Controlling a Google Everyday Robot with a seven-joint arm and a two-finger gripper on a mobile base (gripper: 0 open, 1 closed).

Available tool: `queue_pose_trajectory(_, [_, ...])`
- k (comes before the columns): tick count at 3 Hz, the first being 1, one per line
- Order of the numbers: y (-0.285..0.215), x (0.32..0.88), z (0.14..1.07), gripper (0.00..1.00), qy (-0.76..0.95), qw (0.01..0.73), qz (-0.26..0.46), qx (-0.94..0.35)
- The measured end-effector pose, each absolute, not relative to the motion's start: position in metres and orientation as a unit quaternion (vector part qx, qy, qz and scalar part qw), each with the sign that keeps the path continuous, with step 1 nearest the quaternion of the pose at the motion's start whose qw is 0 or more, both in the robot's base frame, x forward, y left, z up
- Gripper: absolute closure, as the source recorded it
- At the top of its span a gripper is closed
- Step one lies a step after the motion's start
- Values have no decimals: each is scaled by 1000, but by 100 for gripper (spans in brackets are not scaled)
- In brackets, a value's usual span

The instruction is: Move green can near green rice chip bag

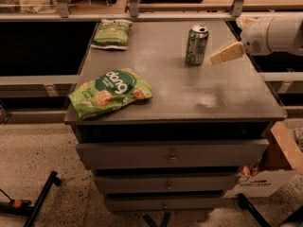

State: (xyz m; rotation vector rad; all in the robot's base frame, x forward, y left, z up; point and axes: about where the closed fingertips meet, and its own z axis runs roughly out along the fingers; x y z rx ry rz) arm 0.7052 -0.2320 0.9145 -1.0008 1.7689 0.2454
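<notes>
The green can (pixel 197 45) stands upright at the back right of the grey cabinet top (pixel 180 89). The green rice chip bag (pixel 110 92), bright green with white "dang" lettering, lies flat near the front left edge. My gripper (pixel 222 55) reaches in from the right on a white arm (pixel 272 33). Its pale fingertip sits just right of the can, a small gap away. It holds nothing.
A smaller, duller green bag (pixel 112 33) lies at the back left of the top. The cabinet has several drawers (pixel 173 154) below. A cardboard box (pixel 279 164) stands on the floor at the right. A metal rail (pixel 142 16) runs behind the top.
</notes>
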Motion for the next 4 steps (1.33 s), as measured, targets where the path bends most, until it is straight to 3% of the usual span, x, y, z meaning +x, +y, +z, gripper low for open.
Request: queue_pose_trajectory(4, [-181, 761, 884, 0, 688, 569, 205, -401])
